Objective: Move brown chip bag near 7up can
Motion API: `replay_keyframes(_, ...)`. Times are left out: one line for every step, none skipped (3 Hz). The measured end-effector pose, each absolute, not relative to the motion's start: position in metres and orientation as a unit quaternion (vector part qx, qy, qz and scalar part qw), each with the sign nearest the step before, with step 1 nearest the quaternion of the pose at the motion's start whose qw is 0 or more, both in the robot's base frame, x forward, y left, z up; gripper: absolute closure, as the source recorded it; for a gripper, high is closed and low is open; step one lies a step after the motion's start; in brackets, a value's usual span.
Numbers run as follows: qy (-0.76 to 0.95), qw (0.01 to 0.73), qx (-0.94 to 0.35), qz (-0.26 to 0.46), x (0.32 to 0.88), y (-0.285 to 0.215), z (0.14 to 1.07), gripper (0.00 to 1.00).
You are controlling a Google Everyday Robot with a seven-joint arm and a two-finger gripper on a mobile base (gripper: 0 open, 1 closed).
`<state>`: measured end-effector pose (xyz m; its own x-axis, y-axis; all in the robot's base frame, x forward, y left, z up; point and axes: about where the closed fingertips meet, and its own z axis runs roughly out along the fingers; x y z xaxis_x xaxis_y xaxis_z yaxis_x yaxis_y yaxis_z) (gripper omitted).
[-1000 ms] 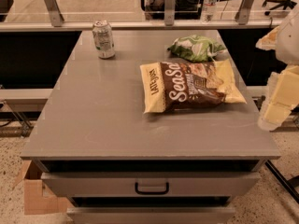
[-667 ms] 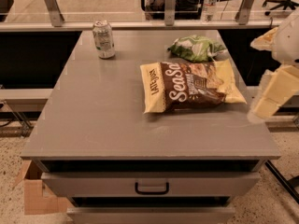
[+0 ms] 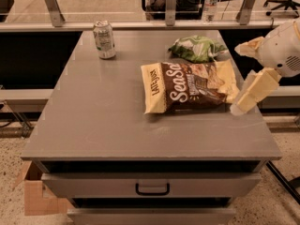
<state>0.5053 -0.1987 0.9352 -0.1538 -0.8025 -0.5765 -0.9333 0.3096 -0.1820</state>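
As the gripper (image 3: 239, 78) edges in from the right, jaws wide and empty, it now sits just beside the right end of the brown chip bag (image 3: 190, 86), unmoved mid-table (image 3: 93, 125), well apart from the 7up can (image 3: 104, 39) at far left: grasp pending.

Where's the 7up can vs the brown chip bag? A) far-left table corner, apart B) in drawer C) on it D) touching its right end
A: the 7up can stands at the far-left corner of the table, apart from the brown chip bag; the end effector, open, hovers by the bag's right end.
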Motion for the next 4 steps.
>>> replay_keyframes(0.739, 0.320, -0.581, 0.121, 0.518, -0.192, 0.916, 0.00)
replay_keyframes(0.729, 0.341, -0.580, 0.124, 0.531, -0.178, 0.903, 0.00)
replay_keyframes(0.722, 0.367, -0.574, 0.122, 0.548, -0.155, 0.887, 0.00)
replay_keyframes(0.722, 0.374, -0.570, 0.117, 0.553, -0.146, 0.880, 0.00)
